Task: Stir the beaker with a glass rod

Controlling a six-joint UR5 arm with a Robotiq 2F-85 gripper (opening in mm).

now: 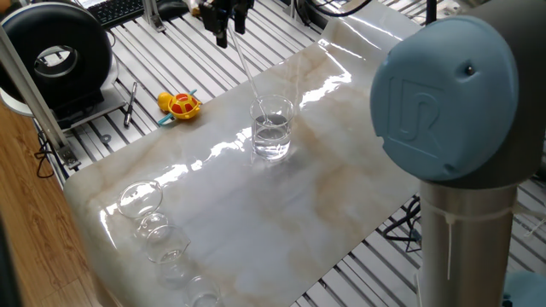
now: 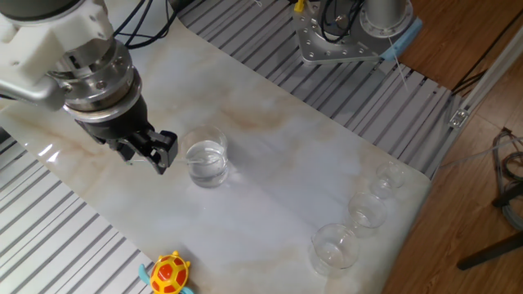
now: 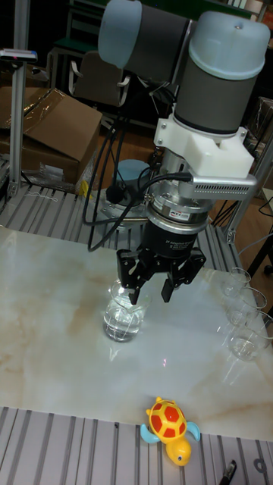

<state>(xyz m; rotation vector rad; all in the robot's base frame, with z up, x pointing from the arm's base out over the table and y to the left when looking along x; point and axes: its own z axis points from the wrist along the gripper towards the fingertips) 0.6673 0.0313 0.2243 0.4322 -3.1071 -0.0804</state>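
Observation:
The beaker (image 1: 271, 128) stands upright on the marble sheet, holding clear liquid; it also shows as the beaker (image 2: 204, 161) and the beaker (image 3: 123, 311). The thin glass rod (image 1: 244, 68) slants from my gripper (image 1: 223, 24) down into the beaker. My gripper (image 2: 152, 152) hovers well above the beaker's rim, its fingers at the rod's upper end. In the tall view my gripper (image 3: 155, 286) hangs over the beaker's right edge. The rod itself can be made out in the other two views.
A yellow and red toy turtle (image 1: 179, 104) lies near the sheet's edge, also seen as the turtle (image 3: 171, 428). Several small glass vessels (image 2: 359, 212) cluster at one corner. A black round device (image 1: 55, 55) and the arm's base (image 1: 444, 128) flank the table.

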